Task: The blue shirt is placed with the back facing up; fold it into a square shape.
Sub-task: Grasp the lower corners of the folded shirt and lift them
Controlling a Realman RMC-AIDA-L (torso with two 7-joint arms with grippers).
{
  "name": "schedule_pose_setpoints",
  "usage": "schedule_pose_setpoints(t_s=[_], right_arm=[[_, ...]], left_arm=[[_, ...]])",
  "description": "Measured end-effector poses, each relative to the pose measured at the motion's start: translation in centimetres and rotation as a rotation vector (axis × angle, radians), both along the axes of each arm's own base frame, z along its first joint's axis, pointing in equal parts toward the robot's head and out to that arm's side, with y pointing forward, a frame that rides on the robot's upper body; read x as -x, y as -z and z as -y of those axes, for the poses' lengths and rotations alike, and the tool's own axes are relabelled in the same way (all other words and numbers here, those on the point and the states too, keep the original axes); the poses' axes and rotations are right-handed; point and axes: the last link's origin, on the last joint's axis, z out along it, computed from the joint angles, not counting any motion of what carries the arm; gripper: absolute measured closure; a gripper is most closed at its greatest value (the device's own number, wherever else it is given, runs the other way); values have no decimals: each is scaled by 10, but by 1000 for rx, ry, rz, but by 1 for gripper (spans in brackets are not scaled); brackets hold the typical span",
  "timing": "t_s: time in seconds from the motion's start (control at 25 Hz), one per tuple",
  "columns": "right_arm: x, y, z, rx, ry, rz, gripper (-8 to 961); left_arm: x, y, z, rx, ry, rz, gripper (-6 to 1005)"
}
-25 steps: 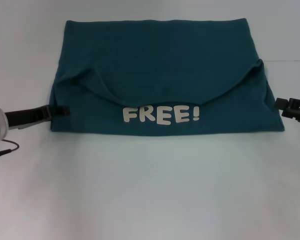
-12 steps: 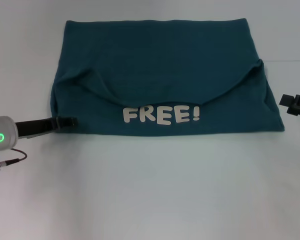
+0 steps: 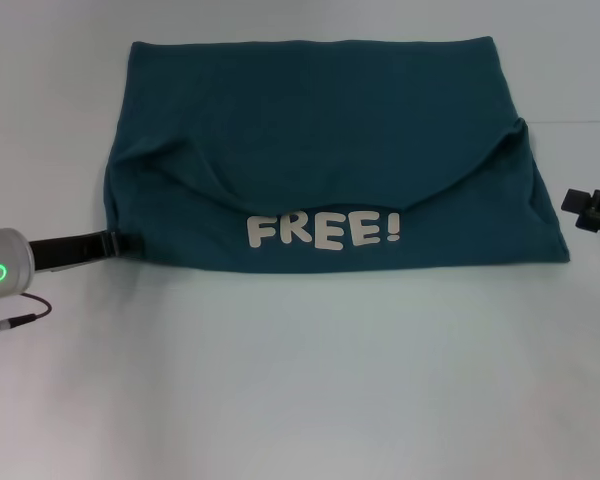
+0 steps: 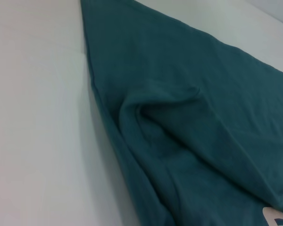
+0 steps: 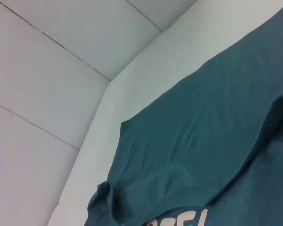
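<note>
The blue shirt (image 3: 320, 140) lies on the white table as a wide folded rectangle, its upper layer draped in a curve over the lower one. Cream "FREE!" lettering (image 3: 323, 230) shows near the front edge. My left gripper (image 3: 126, 241) lies low at the shirt's front left corner, its tip at the cloth edge. My right gripper (image 3: 572, 201) hovers just off the shirt's right edge, apart from the cloth. The left wrist view shows the shirt (image 4: 203, 117) with a rumpled fold at its side. The right wrist view looks across the shirt (image 5: 203, 132) from the other side.
A bare white table (image 3: 300, 380) stretches in front of the shirt and on both sides. A thin cable (image 3: 20, 320) hangs by the left arm's wrist. A wall (image 5: 61, 61) stands behind the table.
The left gripper dropped toward the front corner, pushed in over the shirt's edge, then drew back slightly to the left. The right gripper barely moved and stayed just off the shirt's right edge.
</note>
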Motion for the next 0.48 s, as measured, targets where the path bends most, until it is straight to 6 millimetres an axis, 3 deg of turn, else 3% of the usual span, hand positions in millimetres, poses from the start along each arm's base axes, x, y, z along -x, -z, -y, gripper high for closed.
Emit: schedule_pose_setpoints(t_s=[0.08,0.28,0.48], right_arm=[[0,0,0,4,-2,3,345],[-1,-1,0,33,-5,28,345],[-1,-10,-6,148,16,129,344]], left_arm=[[-1,-1,1,2,6,1,772],[-6,-8,2,18,31,21,971],[-14,-15,0,35,35,60,972]])
